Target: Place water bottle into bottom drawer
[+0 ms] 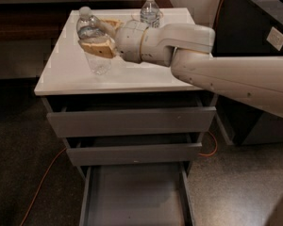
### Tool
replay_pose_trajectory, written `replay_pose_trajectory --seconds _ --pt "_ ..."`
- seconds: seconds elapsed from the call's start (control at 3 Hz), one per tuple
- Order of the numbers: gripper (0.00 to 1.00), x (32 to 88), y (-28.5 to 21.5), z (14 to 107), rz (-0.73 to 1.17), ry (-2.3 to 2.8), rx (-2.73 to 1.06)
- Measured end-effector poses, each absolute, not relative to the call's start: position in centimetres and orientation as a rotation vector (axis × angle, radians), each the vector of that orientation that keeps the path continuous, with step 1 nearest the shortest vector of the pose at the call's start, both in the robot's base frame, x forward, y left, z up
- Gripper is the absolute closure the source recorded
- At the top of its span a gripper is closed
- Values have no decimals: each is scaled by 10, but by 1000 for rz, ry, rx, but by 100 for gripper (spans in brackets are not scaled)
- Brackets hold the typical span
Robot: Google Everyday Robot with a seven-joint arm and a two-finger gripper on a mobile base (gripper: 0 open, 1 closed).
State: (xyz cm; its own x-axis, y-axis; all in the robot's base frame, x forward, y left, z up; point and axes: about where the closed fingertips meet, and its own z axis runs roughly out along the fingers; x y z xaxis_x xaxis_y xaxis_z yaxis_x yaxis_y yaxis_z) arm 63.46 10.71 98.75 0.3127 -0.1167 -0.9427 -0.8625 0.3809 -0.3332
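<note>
The water bottle (95, 60), clear with a white cap, stands on the left part of the white cabinet top (146, 76), leaning slightly. My gripper (100, 36) reaches in from the right and is shut on the bottle's middle, its tan fingers (97, 46) covering the label. I cannot tell whether the bottle's base touches the top. The bottom drawer (134, 192) is pulled open below, showing a bare grey tray.
A second bottle (150, 11) with a blue-white label stands at the back of the cabinet top, behind my wrist. The top drawer (132, 121) and middle drawer (132, 153) are closed. An orange cable (40, 187) runs on the floor at left. A dark cabinet (254, 27) stands at right.
</note>
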Motion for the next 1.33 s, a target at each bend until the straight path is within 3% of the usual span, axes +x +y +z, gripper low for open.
replay_pose_trajectory --seconds 0.67,1.33 --pt "100 531 48 971 642 1216 -1035" --pt "100 487 11 903 718 1372 -941"
